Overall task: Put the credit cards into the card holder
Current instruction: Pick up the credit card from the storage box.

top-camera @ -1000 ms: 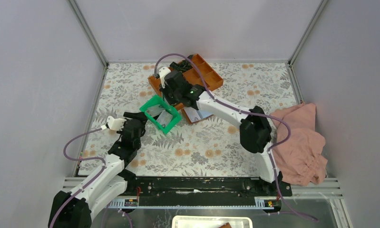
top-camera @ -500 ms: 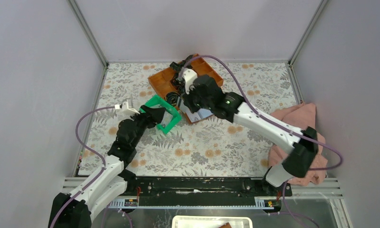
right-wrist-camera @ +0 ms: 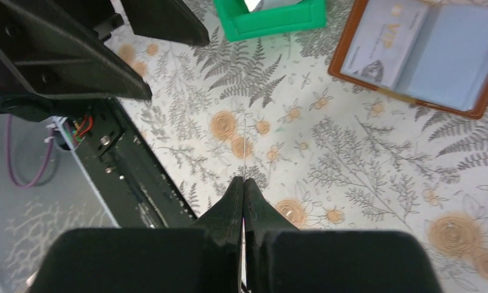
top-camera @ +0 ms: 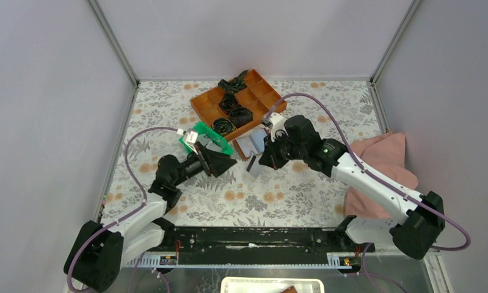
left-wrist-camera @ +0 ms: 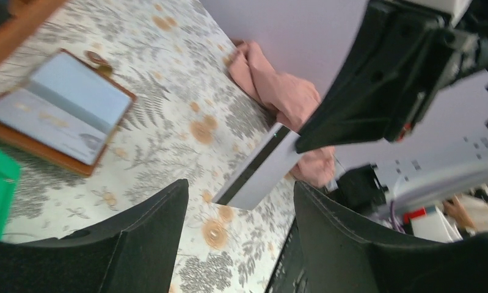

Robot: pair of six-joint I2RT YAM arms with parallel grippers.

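Your R pincer (right-wrist-camera: 244,183) is pressed together on one card (left-wrist-camera: 259,174), pinching it at one end. The card hangs tilted above the surface (top-camera: 278,195), not touching it. From the R wrist cam you see it only edge-on, as a thin line.

The holder (top-camera: 247,146) lies open and flat on the surface, just behind the held card and beside the green tray (top-camera: 200,131). One half shows a silver card marked VIP (right-wrist-camera: 388,43). The other half looks pale blue (card or pocket, I cannot tell).

Your L pincer (top-camera: 226,163) is spread wide w/ nothing in it. It points at the held card from the left, near but apart. In the L wrist cam the card shows between the two fingers (left-wrist-camera: 137,244).

Orange tray (top-camera: 262,88) w/ black coils is at the back, and a pink cloth (top-camera: 385,168) lies at the right edge.
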